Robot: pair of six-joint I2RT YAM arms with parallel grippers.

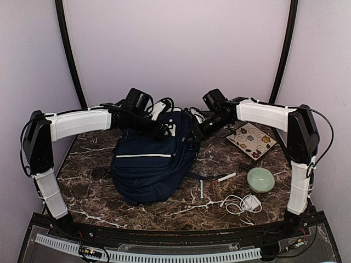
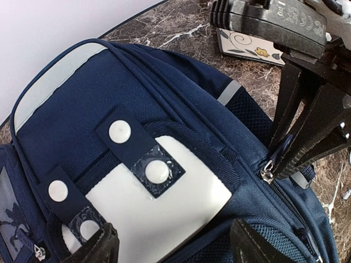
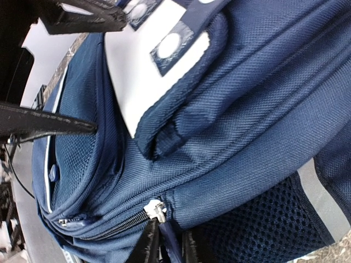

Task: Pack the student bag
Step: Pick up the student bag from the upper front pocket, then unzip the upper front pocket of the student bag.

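The student bag (image 1: 148,164), a navy backpack with white trim, lies in the middle of the table with its top toward the back. My left gripper (image 2: 175,247) is open, one finger on either side of the white patch (image 2: 164,211) by the top handle, with nothing held. My right gripper (image 3: 170,249) is slightly open around the blue pull tab of the zipper (image 3: 155,210), whose silver slider sits where the zip meets the mesh side pocket (image 3: 263,230). In the left wrist view the right gripper's fingers (image 2: 307,137) stand either side of that tab just above the slider (image 2: 267,174).
A flower-patterned card (image 1: 252,139) lies at the back right. In front of it are a pale green bowl (image 1: 260,179), a white charger with its cable (image 1: 244,204), a red-and-white pen (image 1: 224,178) and a small stick (image 1: 201,189). A dark round thing (image 1: 98,172) sits left of the bag.
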